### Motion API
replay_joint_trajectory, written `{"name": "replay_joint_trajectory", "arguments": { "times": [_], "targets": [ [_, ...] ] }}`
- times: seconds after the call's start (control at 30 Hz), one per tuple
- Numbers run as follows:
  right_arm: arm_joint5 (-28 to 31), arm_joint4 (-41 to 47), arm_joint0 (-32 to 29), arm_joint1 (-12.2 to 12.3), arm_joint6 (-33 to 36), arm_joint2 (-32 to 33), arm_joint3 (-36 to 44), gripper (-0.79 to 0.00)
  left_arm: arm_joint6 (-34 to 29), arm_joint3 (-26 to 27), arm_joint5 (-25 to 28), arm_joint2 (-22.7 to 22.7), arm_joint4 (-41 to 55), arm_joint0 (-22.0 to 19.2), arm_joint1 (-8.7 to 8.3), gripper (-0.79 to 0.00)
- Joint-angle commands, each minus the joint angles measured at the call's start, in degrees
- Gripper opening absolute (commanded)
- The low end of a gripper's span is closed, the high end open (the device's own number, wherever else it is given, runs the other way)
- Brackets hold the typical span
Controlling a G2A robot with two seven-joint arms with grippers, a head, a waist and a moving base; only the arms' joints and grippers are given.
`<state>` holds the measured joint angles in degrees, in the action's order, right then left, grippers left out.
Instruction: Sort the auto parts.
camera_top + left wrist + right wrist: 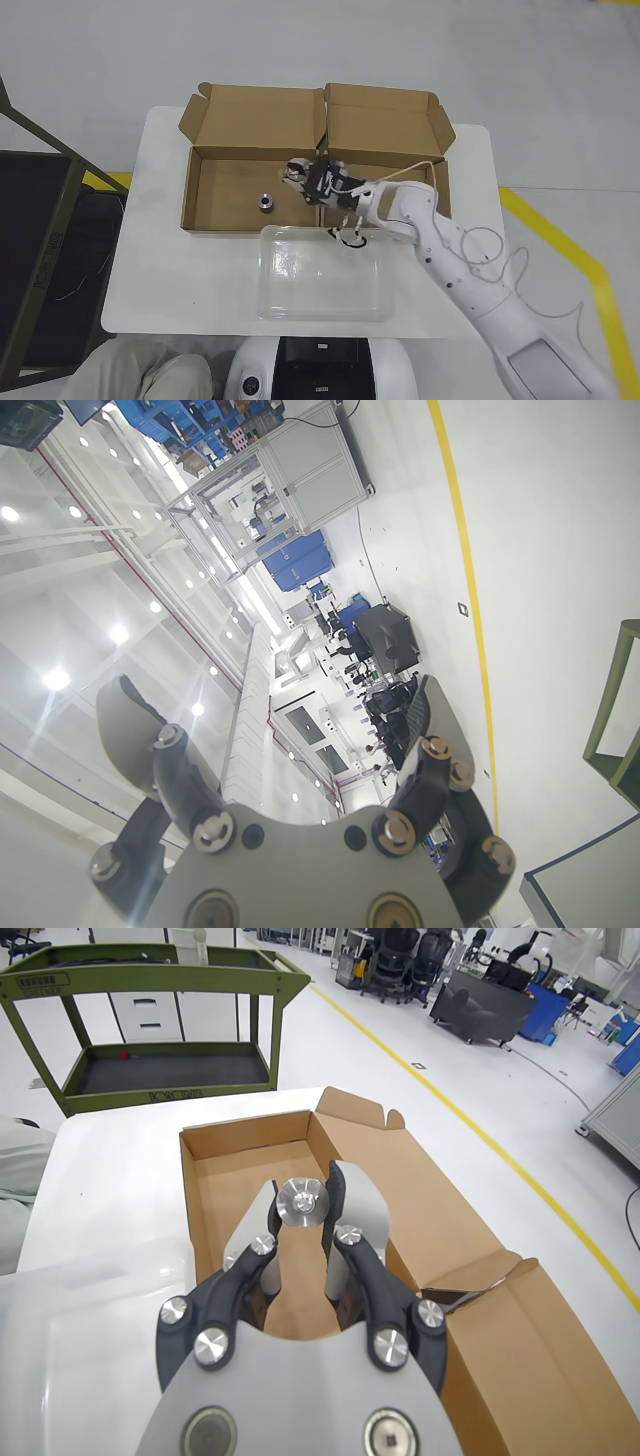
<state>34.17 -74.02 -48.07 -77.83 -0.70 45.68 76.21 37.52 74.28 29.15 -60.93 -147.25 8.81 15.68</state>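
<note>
A round metal part [302, 1203] is held clamped in the jaws of the right gripper [303, 1198], flat face toward the wrist. The open cardboard box [235, 1178] lies well below the jaws.

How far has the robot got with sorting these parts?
Done: one metal part lies in a cardboard box. In hand: the right hand grips a second round part above that same box, not yet let go. Left: setting it down. The clear tray looks empty, so this may be among the last pieces, though the other box is partly hidden.
</note>
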Motion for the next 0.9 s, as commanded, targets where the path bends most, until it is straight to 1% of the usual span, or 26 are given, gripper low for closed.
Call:
{"name": "replay_joint_trajectory", "arguments": {
  "times": [0.0, 0.37, 0.67, 0.87],
  "targets": [
    [-0.24, 0.61, 1.31, -0.64, 1.01, -1.20, -1.89, -0.785, 0.00, 0.00, 0.00, 0.00, 0.00, 0.00, 0.00, 0.000],
    [-0.29, 5.26, 7.91, -4.70, 5.48, -7.09, -13.67, -0.785, 0.00, 0.00, 0.00, 0.00, 0.00, 0.00, 0.00, 0.000],
    [0.20, 8.98, 13.15, -8.96, 9.37, -11.75, -24.16, -0.785, 0.00, 0.00, 0.00, 0.00, 0.00, 0.00, 0.00, 0.000],
    [0.73, 10.35, 15.78, -11.79, 9.56, -14.14, -30.15, -0.785, 0.00, 0.00, 0.00, 0.00, 0.00, 0.00, 0.00, 0.000]
  ]
}}
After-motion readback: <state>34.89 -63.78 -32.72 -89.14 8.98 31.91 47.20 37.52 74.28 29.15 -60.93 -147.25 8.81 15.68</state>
